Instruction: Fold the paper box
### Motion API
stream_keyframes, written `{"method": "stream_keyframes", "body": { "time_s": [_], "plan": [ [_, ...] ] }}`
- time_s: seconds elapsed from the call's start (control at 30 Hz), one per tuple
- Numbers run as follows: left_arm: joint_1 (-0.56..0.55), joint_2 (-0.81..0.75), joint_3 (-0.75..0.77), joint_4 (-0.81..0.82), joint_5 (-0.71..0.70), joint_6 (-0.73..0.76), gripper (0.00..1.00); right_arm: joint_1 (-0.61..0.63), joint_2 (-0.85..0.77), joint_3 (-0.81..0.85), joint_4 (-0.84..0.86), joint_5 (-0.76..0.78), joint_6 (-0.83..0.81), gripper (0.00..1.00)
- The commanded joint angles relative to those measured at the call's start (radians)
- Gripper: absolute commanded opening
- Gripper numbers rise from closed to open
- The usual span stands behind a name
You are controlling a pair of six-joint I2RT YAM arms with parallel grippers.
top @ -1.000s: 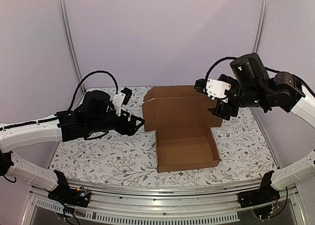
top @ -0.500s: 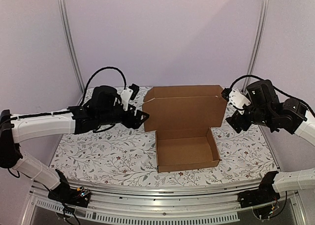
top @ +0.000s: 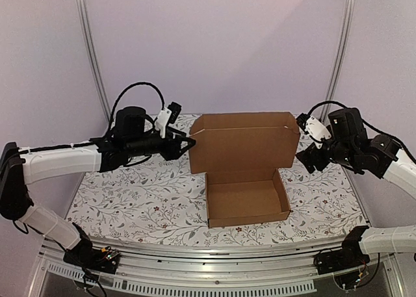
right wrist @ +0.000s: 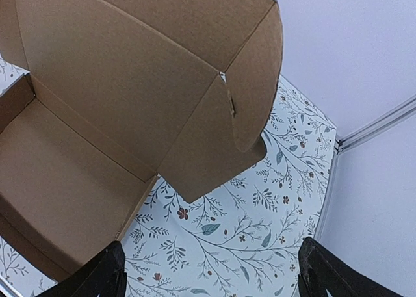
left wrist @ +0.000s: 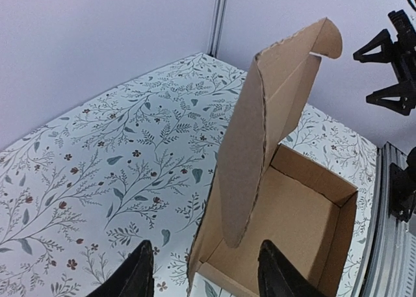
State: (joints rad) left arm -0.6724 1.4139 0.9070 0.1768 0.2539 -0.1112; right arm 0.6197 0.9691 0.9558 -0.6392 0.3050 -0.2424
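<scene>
Left gripper (left wrist: 205, 266) spread, nothing pinched, tips just beside the left end of the lid (top: 242, 147). Right gripper (right wrist: 211, 264) likewise wide apart and bare, off the lid's right end. Paper box (top: 244, 180) in the middle of the counter (top: 130, 199), tray (top: 247, 205) formed with its walls up, lid upright along the back.

Judged step: turning the lid's side flaps inward, then lowering the lid.

- Meet each flap flat-on, near its crease, not at its loose tip.
- Push both ends together and evenly, to avoid skewing the lid or sliding the unheld tray across the counter.
- Bend each flap square to the lid before any downward push.
- Guide the flaps inside the tray walls, not over them.
- Go gently: thin cardboard, likely to buckle under a point load.

Seen from above only: both arms at once, one at each end of the lid, and the whole tray.

Seen from the left gripper only: the lid edge-on, left flap (left wrist: 242, 167) hanging forward over the tray's left side, top tab curled.

Seen from the right gripper only: the crease and small slit at the root of the right flap (right wrist: 253, 76), and that flap bowed rather than flat.

Contact between gripper and cardboard: impossible to tell from above, none apparent in either wrist view.
</scene>
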Motion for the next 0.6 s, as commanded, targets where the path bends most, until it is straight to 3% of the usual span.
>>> {"method": "stream_keyframes", "body": {
  "time_s": [0.0, 0.2, 0.57],
  "plan": [
    [0.021, 0.033, -0.005, 0.043, 0.096, 0.015, 0.51, -0.015, -0.001, -0.018, 0.026, -0.035, 0.021, 0.91],
    [0.023, 0.057, 0.008, 0.045, 0.106, 0.012, 0.41, -0.015, -0.006, -0.025, 0.024, -0.042, 0.022, 0.91],
    [0.023, 0.072, 0.019, 0.059, 0.111, 0.006, 0.03, -0.046, -0.027, -0.030, 0.024, -0.046, 0.009, 0.90]
  ]
}}
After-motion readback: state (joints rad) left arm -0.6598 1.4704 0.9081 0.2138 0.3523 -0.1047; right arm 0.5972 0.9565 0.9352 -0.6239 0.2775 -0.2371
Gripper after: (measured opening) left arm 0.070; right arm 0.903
